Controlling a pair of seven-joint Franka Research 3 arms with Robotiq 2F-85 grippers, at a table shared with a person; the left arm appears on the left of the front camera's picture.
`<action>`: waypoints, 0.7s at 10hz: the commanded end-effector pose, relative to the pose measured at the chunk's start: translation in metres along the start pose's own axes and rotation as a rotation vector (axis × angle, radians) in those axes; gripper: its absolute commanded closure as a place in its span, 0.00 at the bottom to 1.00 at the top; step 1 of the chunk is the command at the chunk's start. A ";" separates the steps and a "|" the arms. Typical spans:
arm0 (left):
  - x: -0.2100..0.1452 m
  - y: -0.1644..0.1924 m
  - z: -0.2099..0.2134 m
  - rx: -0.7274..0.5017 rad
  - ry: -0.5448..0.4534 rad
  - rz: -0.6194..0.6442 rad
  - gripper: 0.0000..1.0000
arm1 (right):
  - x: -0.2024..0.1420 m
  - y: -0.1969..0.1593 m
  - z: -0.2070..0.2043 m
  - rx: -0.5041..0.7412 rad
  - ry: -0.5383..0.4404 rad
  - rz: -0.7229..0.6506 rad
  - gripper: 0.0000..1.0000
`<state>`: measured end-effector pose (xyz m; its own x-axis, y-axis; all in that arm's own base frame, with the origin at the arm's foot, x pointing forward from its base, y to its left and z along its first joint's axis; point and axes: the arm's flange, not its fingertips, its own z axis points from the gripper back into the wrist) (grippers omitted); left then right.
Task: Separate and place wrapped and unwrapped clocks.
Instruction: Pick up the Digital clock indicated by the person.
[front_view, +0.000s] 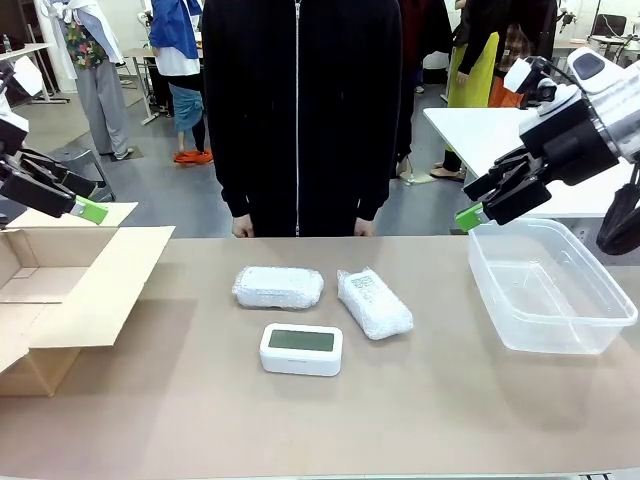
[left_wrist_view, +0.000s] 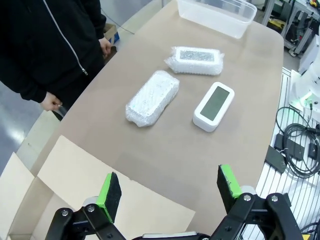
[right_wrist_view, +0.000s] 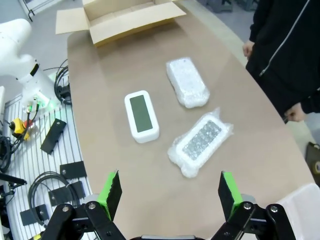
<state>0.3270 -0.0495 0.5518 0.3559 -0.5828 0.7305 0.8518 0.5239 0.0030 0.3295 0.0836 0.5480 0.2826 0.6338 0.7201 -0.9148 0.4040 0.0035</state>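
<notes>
**Raised and wide open on both sides**

Your left end effector (front_view: 85, 198) hangs above the left end of the table (front_view: 200, 420), green-padded fingers (left_wrist_view: 111, 191) spread wide, gripping nothing, angled down toward the table's middle. Your right end effector (front_view: 470, 203) hangs above the table's right end, equally spread and empty, tilted inward.

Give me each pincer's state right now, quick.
Left pincer: open, holding nothing.
Right pincer: open, holding nothing.
</notes>
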 end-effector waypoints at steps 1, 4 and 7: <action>-0.025 -0.019 -0.001 -0.019 -0.022 -0.026 0.00 | -0.016 0.012 -0.002 0.000 -0.023 0.020 0.00; -0.025 -0.018 0.002 -0.031 -0.007 -0.036 0.00 | -0.016 0.013 -0.003 0.009 -0.016 0.030 0.00; -0.027 -0.017 0.000 -0.034 0.036 -0.038 0.00 | -0.014 0.015 -0.006 0.009 -0.047 0.035 0.00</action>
<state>0.3182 -0.0413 0.5523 0.3505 -0.6042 0.7156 0.8670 0.4983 -0.0040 0.3263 0.0825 0.5513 0.2607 0.6380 0.7245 -0.9204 0.3908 -0.0130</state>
